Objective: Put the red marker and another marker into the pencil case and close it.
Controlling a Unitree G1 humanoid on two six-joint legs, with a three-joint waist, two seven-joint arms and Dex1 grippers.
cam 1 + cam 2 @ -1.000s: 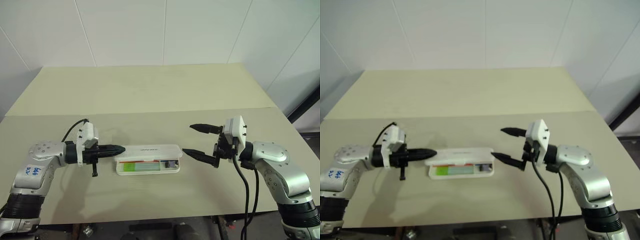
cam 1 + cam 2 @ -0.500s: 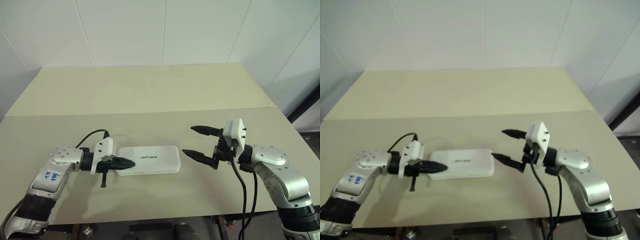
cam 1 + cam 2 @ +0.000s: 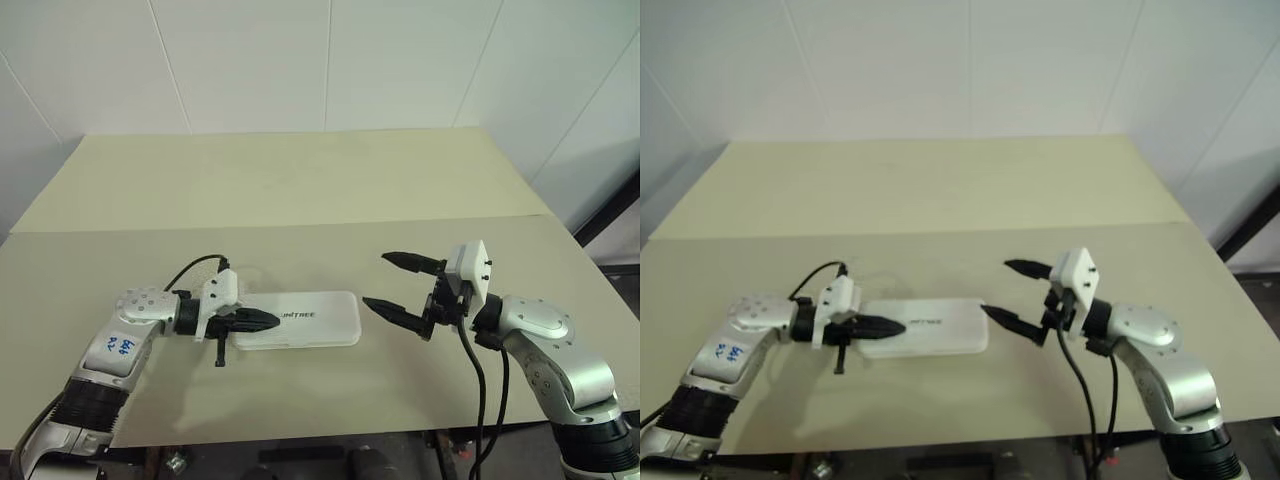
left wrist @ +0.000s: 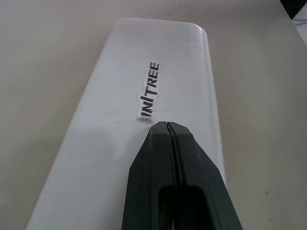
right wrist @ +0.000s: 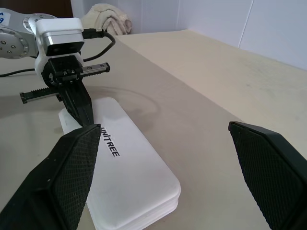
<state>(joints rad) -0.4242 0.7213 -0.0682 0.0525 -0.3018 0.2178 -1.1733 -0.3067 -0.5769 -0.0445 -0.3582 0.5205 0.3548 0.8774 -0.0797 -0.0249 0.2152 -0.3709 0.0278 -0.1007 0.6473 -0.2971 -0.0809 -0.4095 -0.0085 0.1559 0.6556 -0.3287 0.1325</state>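
White pencil case (image 3: 305, 320) lies flat, lid shut, lettering up.

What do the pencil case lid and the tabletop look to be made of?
The pencil case: probably hard plastic, smooth and matte white, with moulded rounded corners and printed dark lettering. The table: likely laminate or painted board, flat pale beige; exact material unclear.

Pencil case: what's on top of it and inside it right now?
The left end effector, shut, sits over the lid at the left end of the pencil case, beside the dark lettering. The lid is down, so the inside is covered and cannot be seen.
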